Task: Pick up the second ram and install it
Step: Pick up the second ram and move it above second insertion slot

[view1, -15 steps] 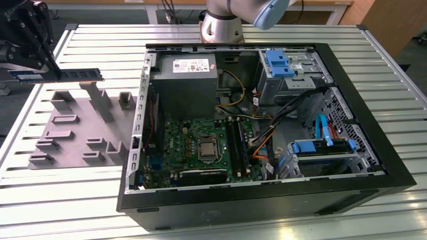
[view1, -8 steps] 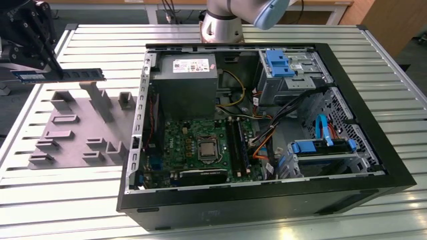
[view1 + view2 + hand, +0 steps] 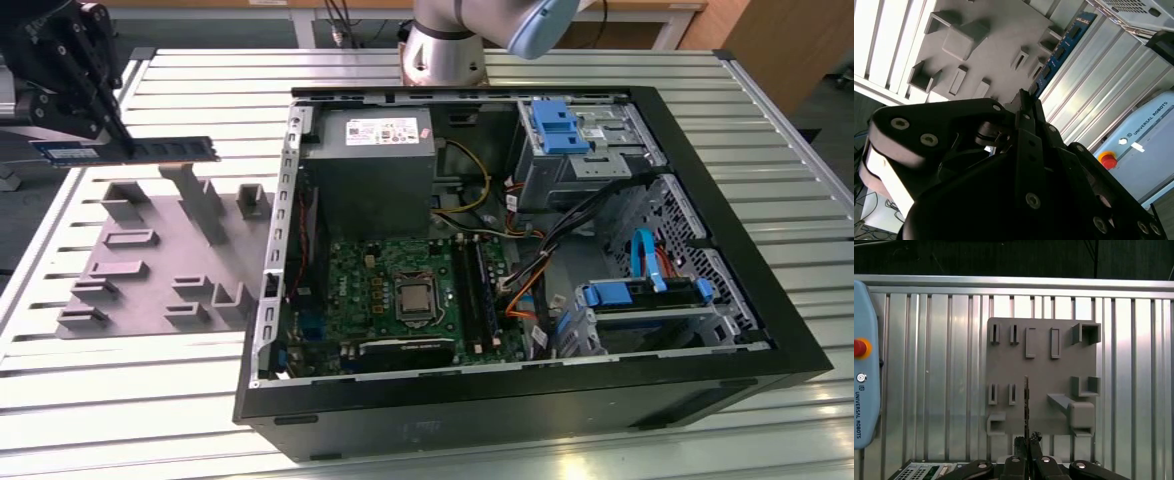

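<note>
Ribbed metal tabletop (image 3: 200,400) with an open black computer case (image 3: 747,330) lying on its side; its green motherboard (image 3: 387,270) faces up. Beside the case, toward the exterior view's left, a flat grey fixture (image 3: 160,270) with raised blocks and slots sits on the tabletop.

Over the far part of that fixture, the black claw (image 3: 124,148) is closed on the ram (image 3: 180,149), a thin blue-green stick with dark chips. It grips the stick near the middle of its length, so both ends stick out to either side. The stick is held level, long edge down, well away from the case and motherboard. A tall fixture block stands just under it; whether they touch is unclear.

In the first wrist view the stick is seen edge-on as a thin dark line running out from the claw tips across the grey fixture. A pale blue pendant (image 3: 864,390) with a red button (image 3: 859,347) lies on the tabletop.
</note>
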Motion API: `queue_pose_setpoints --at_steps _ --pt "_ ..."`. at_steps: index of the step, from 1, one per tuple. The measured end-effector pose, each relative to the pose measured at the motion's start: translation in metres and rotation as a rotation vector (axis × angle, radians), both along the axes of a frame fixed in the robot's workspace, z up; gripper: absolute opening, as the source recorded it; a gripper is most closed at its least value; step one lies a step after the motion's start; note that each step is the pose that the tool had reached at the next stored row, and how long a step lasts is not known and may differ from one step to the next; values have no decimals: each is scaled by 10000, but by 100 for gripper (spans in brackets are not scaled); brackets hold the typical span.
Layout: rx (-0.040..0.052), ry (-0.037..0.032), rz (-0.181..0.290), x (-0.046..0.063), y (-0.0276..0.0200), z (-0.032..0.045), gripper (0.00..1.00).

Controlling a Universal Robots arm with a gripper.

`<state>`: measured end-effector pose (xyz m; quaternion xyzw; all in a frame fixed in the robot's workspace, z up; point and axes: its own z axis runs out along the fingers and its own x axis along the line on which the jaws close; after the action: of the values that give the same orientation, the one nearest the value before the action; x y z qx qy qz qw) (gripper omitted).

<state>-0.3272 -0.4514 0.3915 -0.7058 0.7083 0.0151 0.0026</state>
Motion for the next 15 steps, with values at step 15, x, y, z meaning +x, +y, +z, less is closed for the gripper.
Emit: queue_pose_setpoints --at_steps 15 --pt "0 0 1 60 0 0 14"
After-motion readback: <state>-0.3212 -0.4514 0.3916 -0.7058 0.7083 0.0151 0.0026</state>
